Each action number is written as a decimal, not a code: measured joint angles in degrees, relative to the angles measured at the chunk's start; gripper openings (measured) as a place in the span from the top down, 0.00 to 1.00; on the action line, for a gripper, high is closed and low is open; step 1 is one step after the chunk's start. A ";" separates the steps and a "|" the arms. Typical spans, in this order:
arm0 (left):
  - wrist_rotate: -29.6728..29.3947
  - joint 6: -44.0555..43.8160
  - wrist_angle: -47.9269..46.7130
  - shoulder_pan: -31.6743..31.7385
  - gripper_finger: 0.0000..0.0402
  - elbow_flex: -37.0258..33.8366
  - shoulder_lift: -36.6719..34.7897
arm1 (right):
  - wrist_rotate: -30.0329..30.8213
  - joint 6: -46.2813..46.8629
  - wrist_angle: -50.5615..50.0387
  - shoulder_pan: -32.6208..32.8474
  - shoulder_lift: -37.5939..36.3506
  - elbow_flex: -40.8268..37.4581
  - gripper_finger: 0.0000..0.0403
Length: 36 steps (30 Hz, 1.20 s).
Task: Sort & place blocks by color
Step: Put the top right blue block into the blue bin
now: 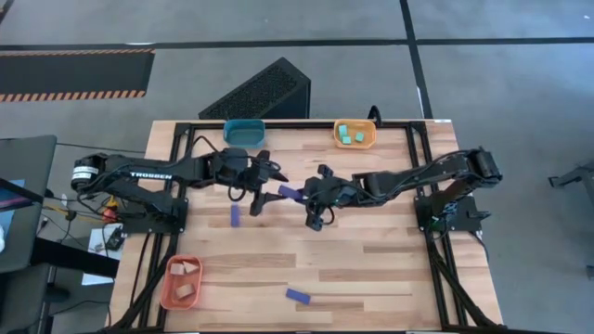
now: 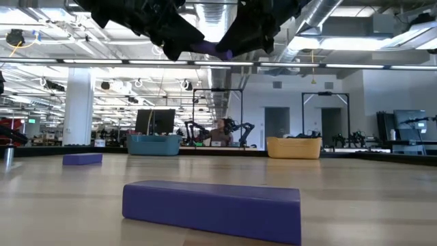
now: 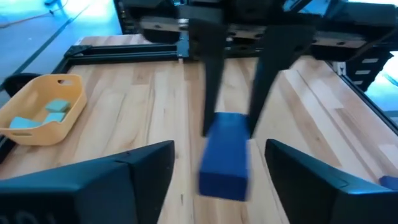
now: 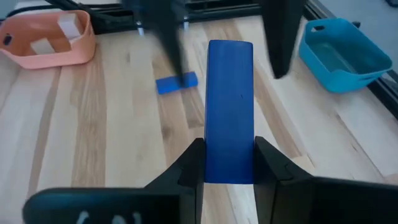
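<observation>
A teal tray [image 1: 244, 132] is sitting at eleven o'clock, a yellow tray [image 1: 355, 135] at one, an orange tray [image 1: 181, 282] at seven.

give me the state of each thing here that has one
right gripper: shut on a dark blue block, held above the table
left gripper: open, facing that block's far end
teal tray: empty
yellow tray: holds cyan blocks
orange tray: holds tan blocks
two other blue blocks: lying loose on the table
</observation>
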 joint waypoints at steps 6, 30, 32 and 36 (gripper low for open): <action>0.26 -0.04 -0.07 1.27 0.53 0.00 0.00 | -0.10 -1.36 0.39 -0.04 0.00 -0.01 0.77; -21.45 -12.71 -12.49 21.77 0.75 0.09 -0.17 | 4.72 12.17 -0.11 -8.80 0.03 0.11 0.43; -23.22 -14.33 -16.23 26.45 0.76 0.02 0.04 | 4.55 14.80 0.02 -10.67 0.11 0.11 0.41; -19.51 -14.54 -17.81 33.84 0.78 0.02 1.65 | 2.29 18.22 -0.21 -12.87 0.33 0.09 0.41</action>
